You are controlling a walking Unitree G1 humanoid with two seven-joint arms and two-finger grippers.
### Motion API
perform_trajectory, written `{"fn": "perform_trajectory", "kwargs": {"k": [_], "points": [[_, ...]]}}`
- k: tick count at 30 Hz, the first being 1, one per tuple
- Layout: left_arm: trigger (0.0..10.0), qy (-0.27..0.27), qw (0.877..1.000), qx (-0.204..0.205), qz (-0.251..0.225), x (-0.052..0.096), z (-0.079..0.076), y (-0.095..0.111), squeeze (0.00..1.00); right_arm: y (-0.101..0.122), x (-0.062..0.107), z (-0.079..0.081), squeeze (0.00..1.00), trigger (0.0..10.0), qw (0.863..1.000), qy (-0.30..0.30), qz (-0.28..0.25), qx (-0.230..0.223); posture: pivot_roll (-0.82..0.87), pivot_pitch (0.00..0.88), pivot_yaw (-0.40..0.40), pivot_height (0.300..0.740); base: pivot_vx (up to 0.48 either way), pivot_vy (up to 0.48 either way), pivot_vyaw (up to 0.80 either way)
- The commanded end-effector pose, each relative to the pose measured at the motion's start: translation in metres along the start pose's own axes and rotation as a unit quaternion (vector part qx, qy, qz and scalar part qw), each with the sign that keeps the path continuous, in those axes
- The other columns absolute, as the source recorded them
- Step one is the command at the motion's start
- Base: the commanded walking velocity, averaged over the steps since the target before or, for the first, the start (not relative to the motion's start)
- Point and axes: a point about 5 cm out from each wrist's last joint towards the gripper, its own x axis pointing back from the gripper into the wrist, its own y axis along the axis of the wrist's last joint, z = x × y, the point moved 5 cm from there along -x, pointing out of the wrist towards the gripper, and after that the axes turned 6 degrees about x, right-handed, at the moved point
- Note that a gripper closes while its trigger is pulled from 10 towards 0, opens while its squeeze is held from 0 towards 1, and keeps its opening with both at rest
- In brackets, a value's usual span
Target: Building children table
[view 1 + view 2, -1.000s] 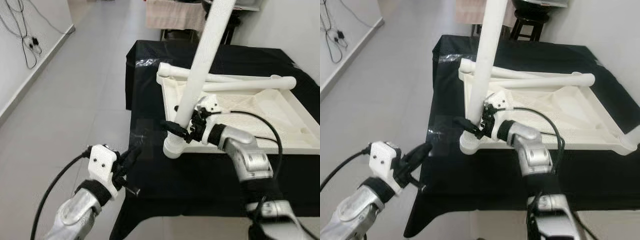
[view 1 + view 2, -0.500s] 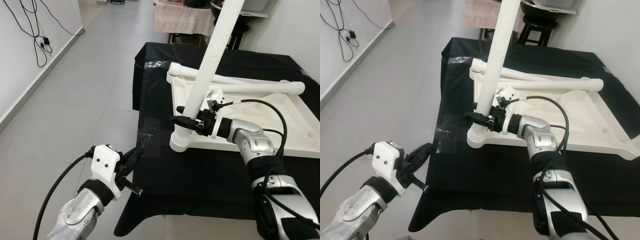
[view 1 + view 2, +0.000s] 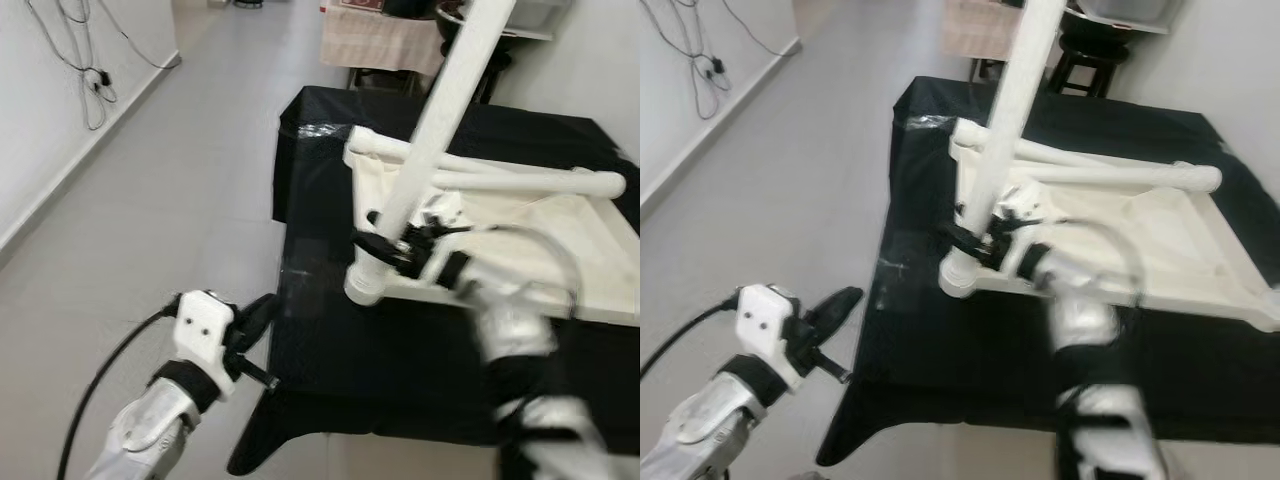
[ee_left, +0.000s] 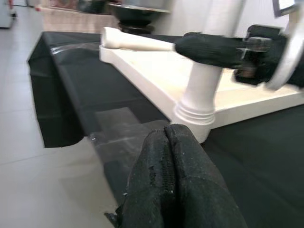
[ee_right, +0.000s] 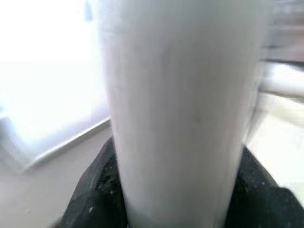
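Note:
A white children's tabletop lies upside down on a table under a black cloth. One white leg stands tilted in its near left corner socket. My right gripper is shut on that leg just above the socket; the right wrist view has the leg between the fingers. Two more white legs lie across the tabletop's far side. My left gripper hangs shut and empty off the table's near left corner, its fingers pressed together.
Grey tiled floor stretches to the left of the table. A white wall with hanging cables runs along the far left. A stool and a cloth-covered piece of furniture stand behind the table.
The camera view has shifted slightly and the right arm is now blurred with motion. The right gripper stays on the standing leg; the left gripper keeps its place.

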Motion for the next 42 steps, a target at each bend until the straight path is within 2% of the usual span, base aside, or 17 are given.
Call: {"fn": "perform_trajectory", "kwargs": {"k": [1,2,6,12,13,15,16,18,19,23,24,26,31,36,37,38,42], "points": [[10.0,-0.004,1.0,0.0,0.005,0.002,0.001,0.0,0.0,-0.02,0.016,-0.013,0.0,0.0,0.995,-0.082,0.047,-0.002,0.06,0.129,-0.087,0.74,0.0,0.0,0.0],[10.0,-0.004,1.0,0.0,0.005,0.002,0.001,0.0,0.0,-0.02,0.016,-0.013,0.0,0.0,0.995,-0.082,0.047,-0.002,0.06,0.129,-0.087,0.74,0.0,0.0,0.0],[10.0,-0.004,1.0,-0.001,0.007,0.001,0.002,-0.001,0.0,-0.024,0.015,0.029,0.0,0.0,0.998,-0.013,0.042,0.045,0.06,0.121,-0.076,0.74,0.0,0.0,0.0],[10.0,-0.003,1.0,-0.002,0.006,-0.001,0.002,-0.001,0.0,-0.027,0.015,0.028,0.0,0.0,0.998,-0.02,0.06,0.018,0.06,0.115,-0.088,0.74,0.0,0.0,0.0],[10.0,-0.003,1.0,-0.002,0.006,-0.001,0.002,-0.001,0.0,-0.026,0.015,0.028,0.0,5.5,0.997,-0.031,0.067,0.019,0.06,0.115,-0.088,0.74,0.0,0.0,0.0],[10.0,-0.003,1.0,-0.002,0.006,-0.001,0.002,-0.001,0.0,-0.024,0.016,0.029,0.0,5.5,0.996,-0.039,0.071,0.023,0.06,0.115,-0.088,0.74,0.0,0.0,0.0],[10.0,-0.004,1.0,-0.001,0.006,-0.001,0.002,-0.001,0.0,-0.019,0.014,0.034,0.26,10.0,0.998,-0.02,0.064,0.017,0.06,0.112,-0.084,0.74,0.0,0.0,0.0],[10.0,-0.004,1.0,-0.001,0.006,-0.001,0.002,-0.001,0.0,-0.015,0.012,0.038,0.26,10.0,0.998,-0.004,0.057,0.013,0.06,0.112,-0.084,0.74,0.0,0.0,0.0],[10.0,-0.005,1.0,-0.001,0.006,-0.001,0.001,-0.001,0.0,0.0,0.006,0.053,1.0,10.0,0.996,0.085,0.026,-0.001,0.07,0.112,-0.087,0.74,0.0,0.0,0.0],[10.0,-0.004,1.0,-0.001,0.006,-0.002,0.001,-0.002,0.0,0.017,0.002,0.06,1.0,10.0,0.983,0.184,0.0,0.003,0.07,0.111,-0.088,0.74,0.0,0.0,0.0],[10.0,-0.005,1.0,0.0,0.006,-0.002,0.0,-0.002,0.0,0.022,0.001,0.058,0.0,10.0,0.977,0.212,-0.007,0.023,0.07,0.108,-0.089,0.74,0.0,0.0,0.0],[10.0,-0.005,1.0,0.0,0.006,-0.002,0.0,-0.002,0.0,0.025,0.0,0.057,0.0,10.0,0.972,0.231,-0.011,0.039,0.07,0.108,-0.089,0.74,0.0,0.0,0.0],[10.0,-0.005,1.0,0.0,0.007,-0.002,-0.001,-0.003,0.0,0.023,0.0,0.052,0.0,10.0,0.934,0.348,0.013,0.078,0.08,0.105,-0.094,0.74,0.0,0.0,0.0],[10.0,-0.005,1.0,0.001,0.007,-0.002,-0.003,-0.004,0.0,0.021,-0.002,0.048,0.0,10.0,0.914,0.402,0.031,0.043,0.1,0.104,-0.098,0.74,0.0,0.0,0.0],[10.0,-0.005,1.0,0.001,0.007,-0.002,-0.004,-0.004,0.0,0.019,-0.003,0.048,0.0,9.2,0.912,0.406,0.036,0.043,0.1,0.104,-0.099,0.74,0.0,0.0,0.0],[10.0,-0.005,1.0,0.002,0.007,-0.002,-0.004,-0.004,0.0,0.018,-0.005,0.045,0.0,0.0,0.911,0.408,0.039,0.039,0.1,0.102,-0.101,0.74,0.0,0.0,0.0],[10.0,-0.005,1.0,0.003,0.008,-0.001,-0.005,-0.004,0.0,0.02,-0.011,0.039,0.0,0.0,0.913,0.404,0.041,0.029,0.1,0.103,-0.103,0.74,0.0,0.0,0.0]]}}
